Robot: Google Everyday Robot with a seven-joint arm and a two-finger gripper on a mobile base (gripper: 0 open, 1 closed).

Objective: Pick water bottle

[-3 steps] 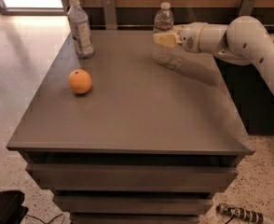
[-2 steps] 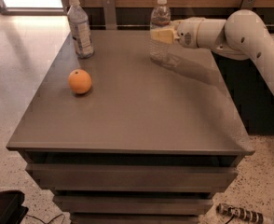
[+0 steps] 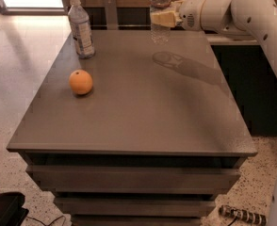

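Observation:
The water bottle [image 3: 160, 29] is clear ribbed plastic and hangs upright in the air above the far edge of the grey table [image 3: 143, 107]; its cap is cut off by the top of the view. My gripper [image 3: 161, 18] is shut on its middle, with the cream fingers [image 3: 164, 19] wrapped around it. The white arm reaches in from the right. The bottle's shadow lies on the tabletop below and to the right.
A second bottle with a large white-blue label [image 3: 81, 28] stands at the far left corner of the table. An orange [image 3: 80, 82] lies on the left side. A dark counter [image 3: 251, 79] stands to the right of the table.
My gripper has lifted the water bottle off the tabletop and carried it higher, toward the top of the view. The orange and the labelled bottle have not moved.

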